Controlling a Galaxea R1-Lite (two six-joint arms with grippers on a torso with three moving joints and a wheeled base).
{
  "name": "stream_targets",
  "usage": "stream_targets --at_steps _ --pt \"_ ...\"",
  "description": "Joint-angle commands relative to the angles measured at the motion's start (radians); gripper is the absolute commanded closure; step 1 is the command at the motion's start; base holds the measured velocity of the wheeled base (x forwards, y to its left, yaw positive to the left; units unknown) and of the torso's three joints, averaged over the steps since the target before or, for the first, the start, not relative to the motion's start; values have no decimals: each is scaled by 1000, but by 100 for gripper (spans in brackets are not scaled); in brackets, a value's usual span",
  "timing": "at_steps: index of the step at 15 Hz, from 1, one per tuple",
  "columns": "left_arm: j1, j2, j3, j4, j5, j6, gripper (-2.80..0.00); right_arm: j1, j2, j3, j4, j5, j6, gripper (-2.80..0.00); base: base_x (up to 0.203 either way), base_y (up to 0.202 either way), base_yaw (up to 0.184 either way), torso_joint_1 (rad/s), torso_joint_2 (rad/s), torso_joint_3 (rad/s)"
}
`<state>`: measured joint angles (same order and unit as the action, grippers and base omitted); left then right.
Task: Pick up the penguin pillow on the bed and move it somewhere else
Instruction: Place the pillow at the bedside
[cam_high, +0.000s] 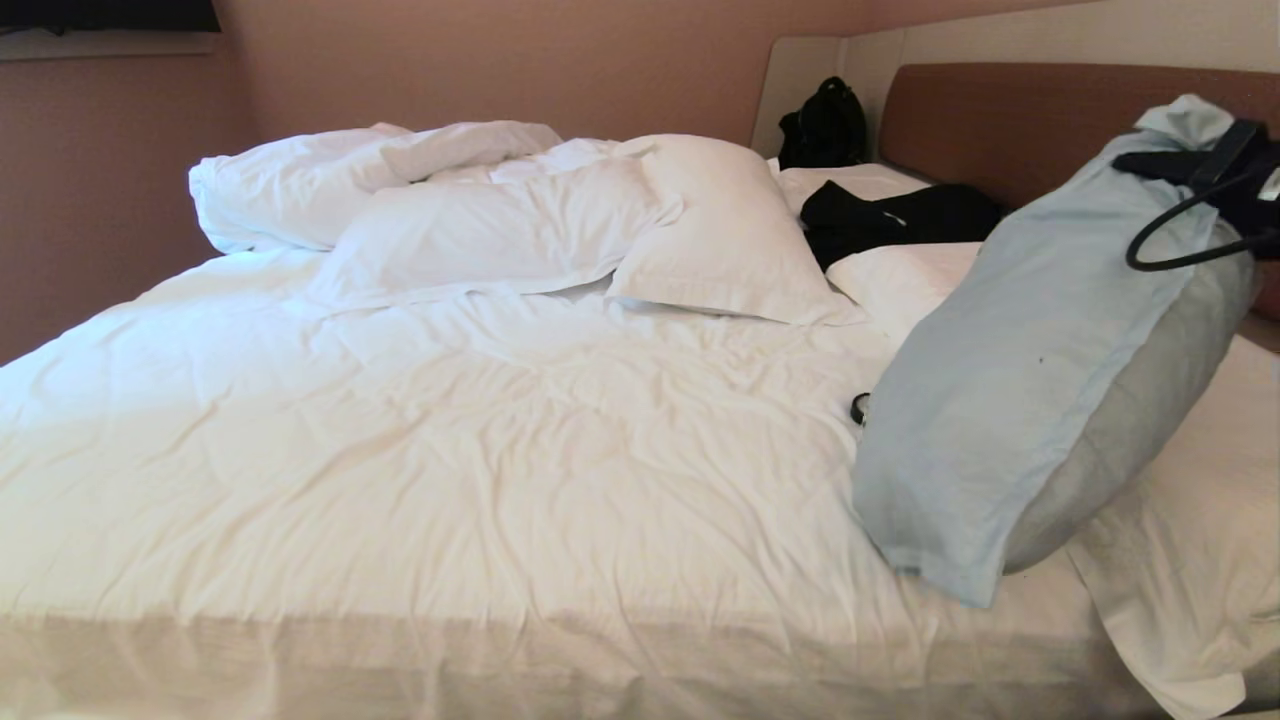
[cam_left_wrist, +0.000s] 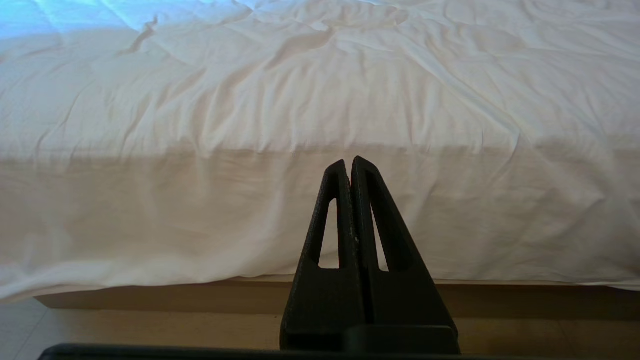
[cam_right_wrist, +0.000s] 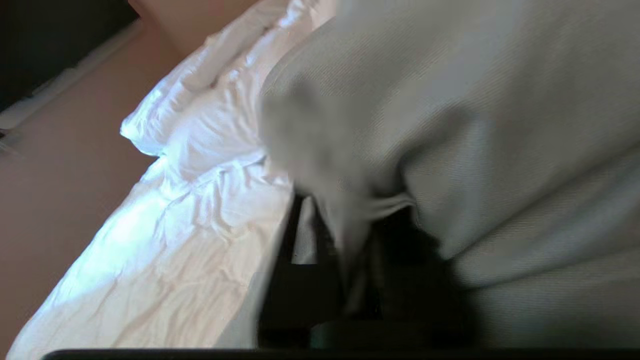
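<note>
1. The pale blue-grey rectangular penguin pillow (cam_high: 1040, 370) with a flanged edge stands tilted at the right side of the large bed (cam_high: 500, 450) with wrinkled white sheets, its lower corner on the covers and its top at the right tool (cam_high: 1215, 170).
2. Right tool: fabric lies bunched between its dark fingers (cam_right_wrist: 300, 235) in the wrist view; whether it grips firmly or is letting go cannot be told.
3. Left tool (cam_left_wrist: 351, 167): fingers pressed together, empty, parked low before the bed's edge.
4. Risk: with only a fold of the flange caught, the soft, bulky pillow could slip free or topple onto the plain white pillows (cam_high: 720, 240).
5. Writing: none readable; the plain face shows.
</note>
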<state>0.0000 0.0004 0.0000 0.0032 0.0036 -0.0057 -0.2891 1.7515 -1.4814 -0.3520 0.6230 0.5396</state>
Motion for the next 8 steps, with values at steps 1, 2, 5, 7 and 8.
stream_targets --at_steps 1,2,5,7,8 --pt "0 0 2 0 1 0 0 5 91 -25 0 4 -29 -280 0 0 0 0 0 0" --pt "0 0 2 0 1 0 0 5 102 -44 4 3 -28 -280 0 0 0 0 0 0" --pt "0 0 2 0 -1 0 0 -1 157 -95 9 -16 -27 -280 0 0 0 0 0 0" --pt "0 0 2 0 1 0 0 -13 152 -112 11 -76 -28 -280 0 0 0 0 0 0" --pt "0 0 2 0 1 0 0 -20 125 -110 12 -97 -29 -280 0 0 0 0 0 0"
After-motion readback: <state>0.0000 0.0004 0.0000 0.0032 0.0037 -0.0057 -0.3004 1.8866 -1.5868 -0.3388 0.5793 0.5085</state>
